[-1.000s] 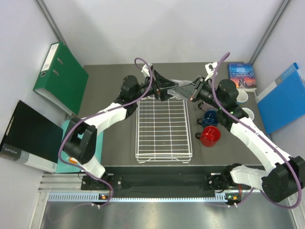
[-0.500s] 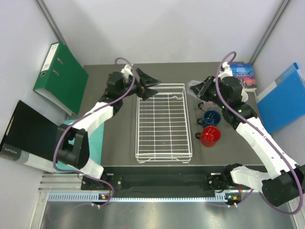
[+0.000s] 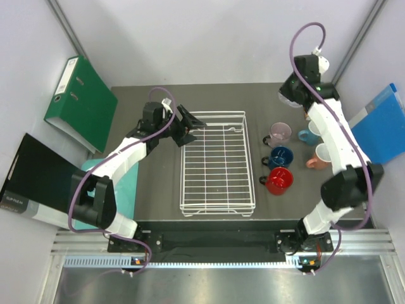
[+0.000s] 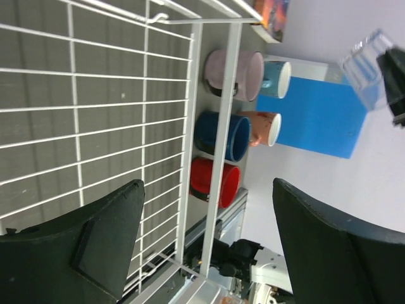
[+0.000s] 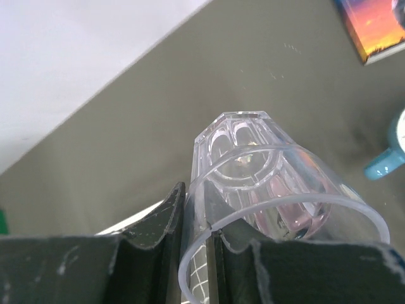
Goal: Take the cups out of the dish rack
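L gripper is held well above the far-left corner of the rack, jaws well apart, nothing betw. them; in its wrist view the gap shows only wire grid and the mugs beyond. R gripper is raised above the table's far-right area, jaws almost closed, pinching the tumbler at its rim, a finger on either side of the glass wall. The glass is tilted, mouth toward the wrist cam, base pointing away. Rack lies flat mid-table w/ all cups outside it. Five mugs stand on the table just R of the rack. Pink mug, dk blue mug and red mug form a row along its R side, far to near. Lt blue mug and salmon mug are further R, partly hidden by the R arm. Book lies at the table's far-right corner; blue folder is past the R edge.
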Robot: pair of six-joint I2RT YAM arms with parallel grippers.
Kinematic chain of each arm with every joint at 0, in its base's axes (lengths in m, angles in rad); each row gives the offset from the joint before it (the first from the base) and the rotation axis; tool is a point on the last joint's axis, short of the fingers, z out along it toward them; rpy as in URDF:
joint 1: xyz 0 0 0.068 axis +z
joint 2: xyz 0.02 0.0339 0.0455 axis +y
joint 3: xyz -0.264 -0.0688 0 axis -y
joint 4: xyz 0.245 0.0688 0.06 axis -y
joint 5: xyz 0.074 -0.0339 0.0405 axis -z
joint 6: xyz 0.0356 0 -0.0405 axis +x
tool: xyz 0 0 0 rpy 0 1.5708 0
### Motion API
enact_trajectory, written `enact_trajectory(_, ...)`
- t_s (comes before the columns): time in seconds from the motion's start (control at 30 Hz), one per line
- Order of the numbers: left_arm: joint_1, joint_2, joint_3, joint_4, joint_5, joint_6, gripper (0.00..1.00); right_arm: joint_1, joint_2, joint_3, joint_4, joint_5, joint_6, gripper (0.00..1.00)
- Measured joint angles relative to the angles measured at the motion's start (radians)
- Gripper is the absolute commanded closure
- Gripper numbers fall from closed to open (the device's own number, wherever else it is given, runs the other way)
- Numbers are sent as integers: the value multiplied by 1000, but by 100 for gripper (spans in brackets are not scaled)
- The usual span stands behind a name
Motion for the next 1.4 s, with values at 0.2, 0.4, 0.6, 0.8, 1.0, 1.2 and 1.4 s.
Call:
enact_trajectory(0.2, 0, 0, 19, -101, -31, 57, 14, 0, 335, 320, -168, -7, 15, 100)
enact_trajectory(0.4, 0, 0, 22, -146, -55, 83, 15, 0, 503, 426, -240, -46, 45, 100)
enact_trajectory(0.6, 0, 0, 23, -173, -55, 88, 15, 13, 603, 509, -248, -116, 48, 100)
enact_trajectory(0.8, 0, 0, 22, -181, -53, 88, 16, 58, 652, 515, -248, -150, 32, 100)
enact_trajectory(1.0, 0, 0, 22, -182, -52, 88, 16, 101, 688, 471, -234, -153, 18, 100)
enact_trajectory(1.2, 0, 0, 22, -182, -52, 89, 16, 111, 706, 439, -230, -135, 3, 100)
enact_trajectory(1.4, 0, 9, 22, -182, -52, 88, 16, 106, 728, 410, -211, -118, -3, 83)
